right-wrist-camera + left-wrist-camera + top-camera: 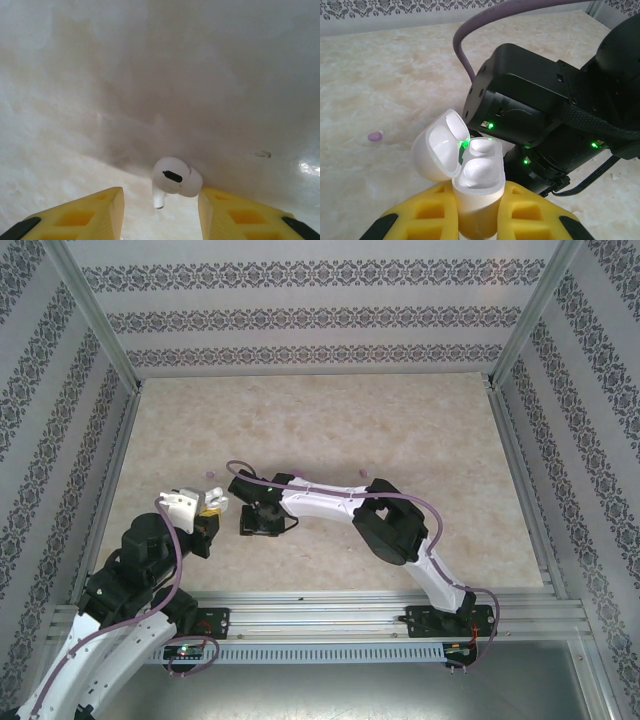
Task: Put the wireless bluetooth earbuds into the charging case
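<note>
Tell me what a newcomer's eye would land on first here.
The open white charging case stands out first, pinched upright in the yellow jaws of the left gripper, its lid flipped back and a green light glowing at the hinge. Next comes a lone white earbud lying on the pale table between the parted jaws of the right gripper. A small purple bit lies on the table left of the case.
</note>
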`<state>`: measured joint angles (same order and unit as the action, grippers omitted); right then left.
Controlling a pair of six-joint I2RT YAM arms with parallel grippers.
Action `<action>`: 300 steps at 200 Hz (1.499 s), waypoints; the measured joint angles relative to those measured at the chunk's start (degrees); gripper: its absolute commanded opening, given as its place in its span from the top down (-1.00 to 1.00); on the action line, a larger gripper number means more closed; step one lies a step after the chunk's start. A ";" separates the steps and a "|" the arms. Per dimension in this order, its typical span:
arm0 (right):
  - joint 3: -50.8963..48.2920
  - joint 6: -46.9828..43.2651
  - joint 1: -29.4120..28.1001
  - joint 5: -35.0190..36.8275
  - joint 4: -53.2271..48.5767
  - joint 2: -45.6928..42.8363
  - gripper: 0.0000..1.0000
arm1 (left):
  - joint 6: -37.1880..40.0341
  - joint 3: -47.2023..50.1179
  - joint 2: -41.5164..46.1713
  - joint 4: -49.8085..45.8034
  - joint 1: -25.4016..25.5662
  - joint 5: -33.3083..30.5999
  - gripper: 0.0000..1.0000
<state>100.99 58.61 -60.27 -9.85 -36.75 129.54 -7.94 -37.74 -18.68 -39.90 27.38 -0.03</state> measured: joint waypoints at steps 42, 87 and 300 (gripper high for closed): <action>4.02 -0.63 0.07 0.20 -3.82 2.36 0.28 | -0.02 0.87 0.04 0.00 0.00 0.74 1.00; 5.57 -2.67 0.81 0.20 -6.38 3.19 0.40 | 0.00 1.01 0.04 0.02 0.00 1.97 1.00; -26.38 -13.70 10.29 1.27 -3.91 -17.62 0.13 | -4.37 3.13 -13.00 13.70 0.00 13.33 1.00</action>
<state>74.61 44.91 -49.98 -8.58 -40.66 111.92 -12.32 -34.61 -31.68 -26.20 27.38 13.30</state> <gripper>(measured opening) 0.418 0.155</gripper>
